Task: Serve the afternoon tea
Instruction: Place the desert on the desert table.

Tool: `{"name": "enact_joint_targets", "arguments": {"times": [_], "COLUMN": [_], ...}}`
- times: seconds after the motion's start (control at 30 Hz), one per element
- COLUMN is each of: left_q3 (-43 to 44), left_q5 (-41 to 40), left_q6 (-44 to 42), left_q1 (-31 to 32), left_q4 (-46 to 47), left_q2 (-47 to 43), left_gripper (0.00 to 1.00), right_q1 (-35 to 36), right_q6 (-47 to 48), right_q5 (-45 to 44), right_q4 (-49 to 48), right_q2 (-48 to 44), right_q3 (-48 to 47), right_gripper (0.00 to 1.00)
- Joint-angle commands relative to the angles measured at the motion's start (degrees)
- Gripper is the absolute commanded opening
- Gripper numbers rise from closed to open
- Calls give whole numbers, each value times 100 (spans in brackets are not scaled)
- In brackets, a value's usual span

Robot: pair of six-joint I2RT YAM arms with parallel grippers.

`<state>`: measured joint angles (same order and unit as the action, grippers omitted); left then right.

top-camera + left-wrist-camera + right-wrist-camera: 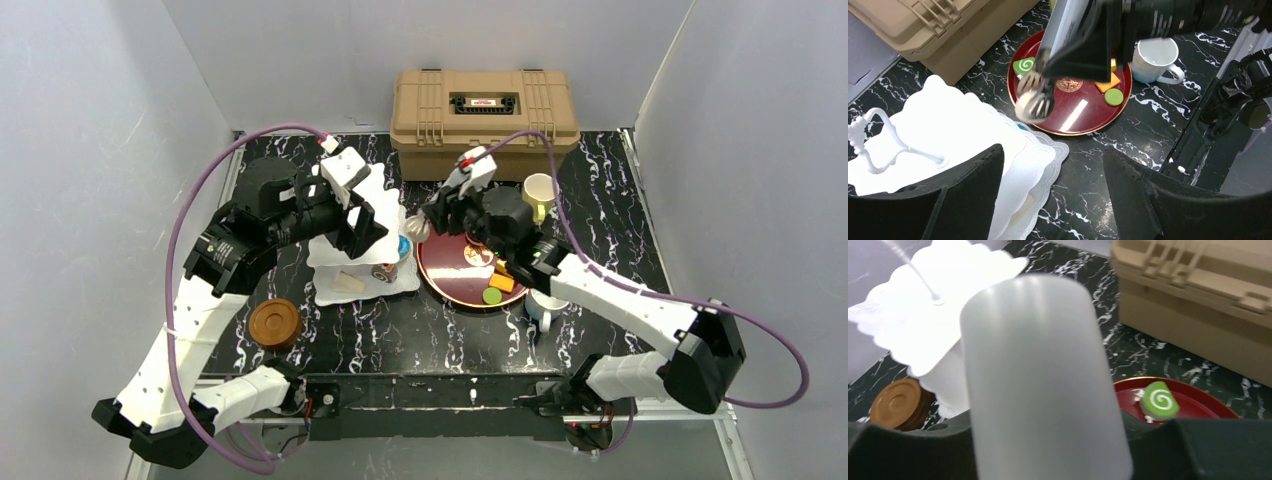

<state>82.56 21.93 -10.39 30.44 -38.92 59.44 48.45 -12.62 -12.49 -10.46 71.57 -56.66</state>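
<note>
The white three-tier stand (336,289) (973,125) (948,315) stands left of centre, with a blue donut (404,245) and a brown pastry (385,270) on its lower tier. My left gripper (360,225) (1053,155) hovers open over the stand's right edge, with nothing between its fingers. My right gripper (415,228) is shut on metal tongs, which hold a pale round pastry (1032,99) (1043,385) above the gap between stand and dark red tray (450,285). On the tray lie a green roll (1024,65) (1159,400), an orange cake (1108,82) and a green disc (1114,96).
The tan case (485,115) stands at the back. A cream-yellow mug (540,190) stands right of the tray and a white mug (545,305) (1155,60) at its near right. Brown coasters (275,323) (898,402) are stacked at the front left.
</note>
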Motion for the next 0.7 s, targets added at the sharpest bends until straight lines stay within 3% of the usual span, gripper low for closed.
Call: {"name": "enact_joint_targets", "arguments": {"times": [0.0, 0.17, 0.67], "left_q3": [-19, 105, -62], "left_q5": [-201, -268, -277], "left_q6": [61, 166, 73], "left_q1": [-2, -3, -3], "left_q4": [-5, -109, -107], "left_q2": [-236, -206, -398], "left_gripper": [71, 71, 71], "right_q1": [571, 1022, 1235], "right_q6": [-6, -37, 76], "right_q5": [-290, -793, -1382], "right_q4": [-422, -526, -55], "right_q2": [370, 560, 270], "right_q3": [-551, -758, -760], "right_gripper": [33, 32, 30]}}
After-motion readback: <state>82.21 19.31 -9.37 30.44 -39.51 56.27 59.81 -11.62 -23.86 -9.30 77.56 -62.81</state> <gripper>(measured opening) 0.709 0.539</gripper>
